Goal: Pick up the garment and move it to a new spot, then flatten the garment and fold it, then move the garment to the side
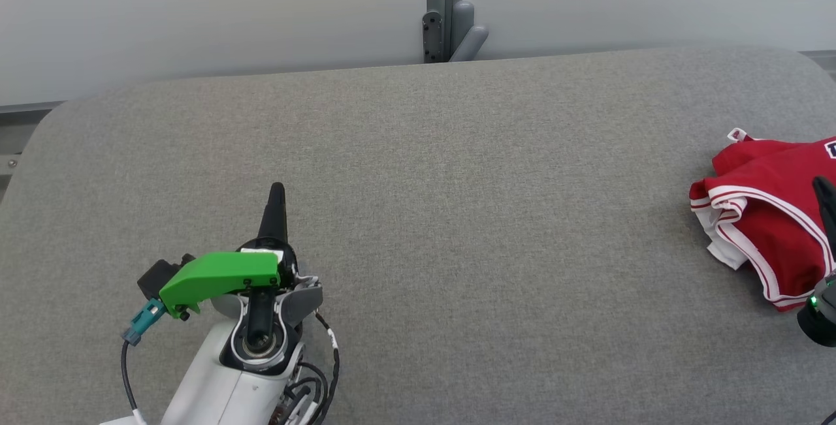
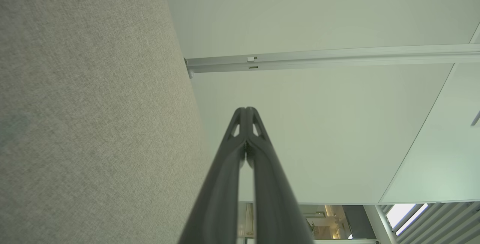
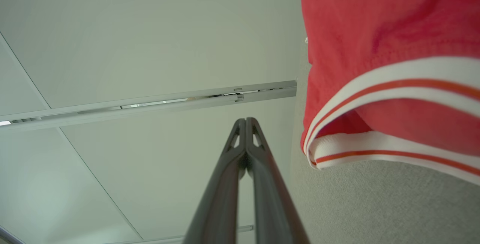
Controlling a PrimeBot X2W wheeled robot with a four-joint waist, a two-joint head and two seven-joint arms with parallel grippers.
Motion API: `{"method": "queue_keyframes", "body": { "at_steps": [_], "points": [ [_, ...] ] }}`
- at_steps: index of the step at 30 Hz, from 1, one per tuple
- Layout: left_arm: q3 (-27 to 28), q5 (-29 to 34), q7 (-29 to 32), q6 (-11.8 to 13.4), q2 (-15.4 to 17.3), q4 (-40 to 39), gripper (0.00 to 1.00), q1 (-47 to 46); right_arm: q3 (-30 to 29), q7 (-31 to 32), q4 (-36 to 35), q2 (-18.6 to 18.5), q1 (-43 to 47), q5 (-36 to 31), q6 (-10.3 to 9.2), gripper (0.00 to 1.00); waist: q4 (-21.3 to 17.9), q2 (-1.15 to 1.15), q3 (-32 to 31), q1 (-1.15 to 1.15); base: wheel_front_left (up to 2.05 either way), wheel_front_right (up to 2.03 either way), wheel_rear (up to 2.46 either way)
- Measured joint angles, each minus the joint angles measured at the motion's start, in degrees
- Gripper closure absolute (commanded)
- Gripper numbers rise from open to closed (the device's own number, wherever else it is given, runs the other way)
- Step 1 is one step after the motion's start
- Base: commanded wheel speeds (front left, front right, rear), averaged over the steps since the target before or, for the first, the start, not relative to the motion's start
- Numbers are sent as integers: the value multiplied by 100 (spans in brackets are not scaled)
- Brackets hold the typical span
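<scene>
A red garment (image 1: pixel 771 209) with white-and-red striped trim lies crumpled at the right edge of the grey padded table (image 1: pixel 457 216). In the right wrist view the garment (image 3: pixel 390 49) is close on the right, its striped hem just beside the fingers. My right gripper (image 3: pixel 245 119) is shut with nothing in it; in the head view its dark fingertip (image 1: pixel 824 200) rises over the garment's near side. My left gripper (image 1: pixel 277 190) stands at the lower left of the table, far from the garment. In its wrist view the left gripper (image 2: pixel 245 109) is shut and empty.
A pale wall runs behind the table, with a grey post and bracket (image 1: pixel 447 20) at the back middle. The table's rounded back-left corner (image 1: pixel 59 111) is in view. Bare grey fabric spans the middle between my two arms.
</scene>
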Motion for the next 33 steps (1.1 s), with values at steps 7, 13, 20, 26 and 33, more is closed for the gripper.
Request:
{"method": "queue_keyframes", "body": {
  "at_steps": [7,13,20,26,33],
  "points": [
    [0,0,0,0,0,0,100,-1,0,0,0,0,-1,0,0,100,0,0,0,0,0,0,0],
    [0,0,0,-1,0,0,100,-1,1,0,0,0,-1,0,0,100,0,0,0,0,0,0,0],
    [0,0,0,-1,0,0,100,-1,1,0,0,0,-1,0,0,100,0,0,0,0,0,0,0],
    [0,0,0,-1,0,0,100,-1,1,0,0,0,-1,0,0,100,0,0,0,0,0,0,0],
    [0,0,0,-1,0,0,100,-1,1,0,0,0,-1,0,0,100,0,0,0,0,0,0,0]
  ]
}}
